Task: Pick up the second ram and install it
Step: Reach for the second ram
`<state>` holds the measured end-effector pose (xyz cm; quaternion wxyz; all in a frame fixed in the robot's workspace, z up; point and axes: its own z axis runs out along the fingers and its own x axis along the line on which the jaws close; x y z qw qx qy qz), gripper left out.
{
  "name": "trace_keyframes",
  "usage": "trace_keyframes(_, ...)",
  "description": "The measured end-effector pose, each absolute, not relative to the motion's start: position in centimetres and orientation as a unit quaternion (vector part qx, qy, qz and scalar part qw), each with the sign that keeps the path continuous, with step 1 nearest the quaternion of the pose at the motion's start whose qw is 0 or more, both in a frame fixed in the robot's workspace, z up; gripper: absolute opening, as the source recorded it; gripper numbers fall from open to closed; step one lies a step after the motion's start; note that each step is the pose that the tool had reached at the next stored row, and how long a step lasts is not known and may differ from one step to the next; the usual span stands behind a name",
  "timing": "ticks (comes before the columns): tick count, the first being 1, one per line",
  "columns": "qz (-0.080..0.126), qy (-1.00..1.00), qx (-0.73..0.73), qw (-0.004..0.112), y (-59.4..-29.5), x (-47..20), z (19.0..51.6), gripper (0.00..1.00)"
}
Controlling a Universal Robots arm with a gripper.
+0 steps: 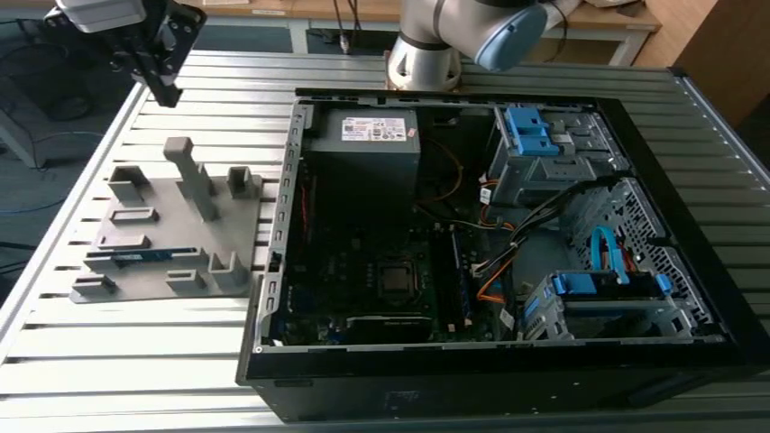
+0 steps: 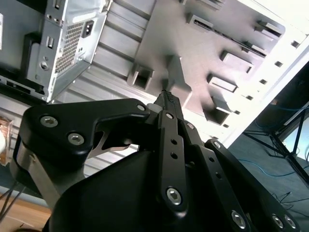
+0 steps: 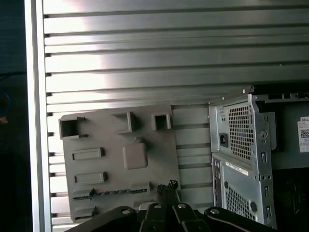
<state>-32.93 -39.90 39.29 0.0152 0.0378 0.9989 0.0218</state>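
Note:
The second ram [image 1: 144, 257] is a thin dark stick with a blue label, lying on edge in a slot of the grey fixture [image 1: 180, 271] at the exterior view's left. In the first wrist view the ram [image 3: 111, 193] is a dark strip near the fixture's [image 3: 145, 135] edge. My gripper [image 1: 168, 93] hangs high above the slatted table, over the fixture and apart from the ram. Its black fingers [image 2: 167, 99] are shut with nothing between them. In the first wrist view the gripper [image 3: 167, 186] sits over the fixture's edge.
An open black computer case [image 1: 673, 180] lies on its side at the exterior view's right, with the motherboard [image 1: 385, 271], grey power supply [image 1: 367, 149] and blue-tabbed drive cages [image 1: 536, 135] exposed. The fixture has several upright posts [image 1: 193, 176]. The robot's base [image 1: 424, 59] stands behind the case.

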Motion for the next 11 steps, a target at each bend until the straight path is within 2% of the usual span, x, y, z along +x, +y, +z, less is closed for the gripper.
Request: trace_keyframes(11,0.022,0.999,0.038,0.015,-39.9,-35.9,39.3,0.1)
